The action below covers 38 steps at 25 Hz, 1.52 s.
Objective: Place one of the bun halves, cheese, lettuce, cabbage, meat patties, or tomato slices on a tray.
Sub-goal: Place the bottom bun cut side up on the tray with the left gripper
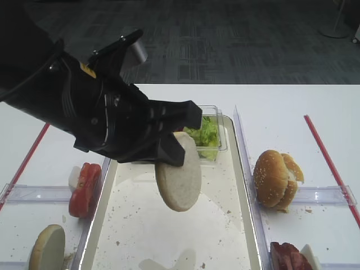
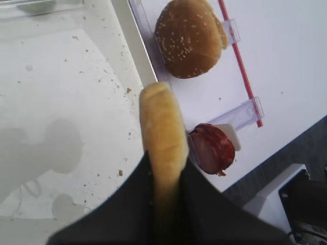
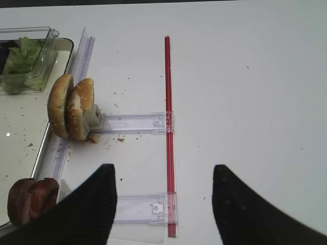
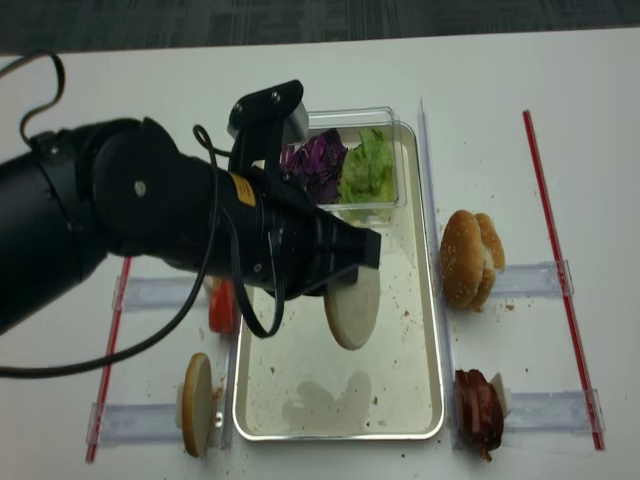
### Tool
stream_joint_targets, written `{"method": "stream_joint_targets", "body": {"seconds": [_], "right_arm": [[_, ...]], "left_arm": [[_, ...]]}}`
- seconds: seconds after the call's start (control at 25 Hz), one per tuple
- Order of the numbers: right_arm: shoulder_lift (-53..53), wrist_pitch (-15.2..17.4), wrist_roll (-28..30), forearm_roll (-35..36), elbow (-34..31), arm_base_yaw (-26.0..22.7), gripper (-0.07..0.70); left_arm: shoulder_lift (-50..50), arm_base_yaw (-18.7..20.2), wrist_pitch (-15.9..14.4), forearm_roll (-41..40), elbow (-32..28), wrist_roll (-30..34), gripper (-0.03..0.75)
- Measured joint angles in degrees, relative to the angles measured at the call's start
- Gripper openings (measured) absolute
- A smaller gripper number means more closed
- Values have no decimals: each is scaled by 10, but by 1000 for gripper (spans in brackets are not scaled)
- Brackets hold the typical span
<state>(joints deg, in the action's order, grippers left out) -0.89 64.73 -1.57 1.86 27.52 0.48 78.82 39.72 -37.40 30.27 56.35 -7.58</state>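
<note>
The left pincer point(image 1: 179, 147) is clamped tight on the top edge of a flat bun half point(image 1: 179, 179), which hangs on edge in the air over the middle of the tray point(image 1: 245, 197), clear of its crumb-speckled floor. To set it down well, the arm should probably lower until the bun's bottom edge nears the floor, tip it toward flat, then let go, staying away from the tub of lettuce point(image 1: 205, 135). The right pincer point(image 3: 163, 201) hovers wide open and empty over the white surface point(image 3: 255, 102).
</note>
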Motion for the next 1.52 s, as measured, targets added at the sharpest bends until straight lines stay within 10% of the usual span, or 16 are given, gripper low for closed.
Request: {"method": "stream_joint_targets", "body": {"seconds": [0.76,1.16,1.52], "right_arm": [[0,0,0,0,0,0,445],[0,0,1,0,0,0,445],[0,0,2,0,0,0,445]], "left_arm": [[212,-79,15,258,2,307,40],[244,-79,21,271,3,327,48],[244,-113,-9,269,3,313,566]]}}
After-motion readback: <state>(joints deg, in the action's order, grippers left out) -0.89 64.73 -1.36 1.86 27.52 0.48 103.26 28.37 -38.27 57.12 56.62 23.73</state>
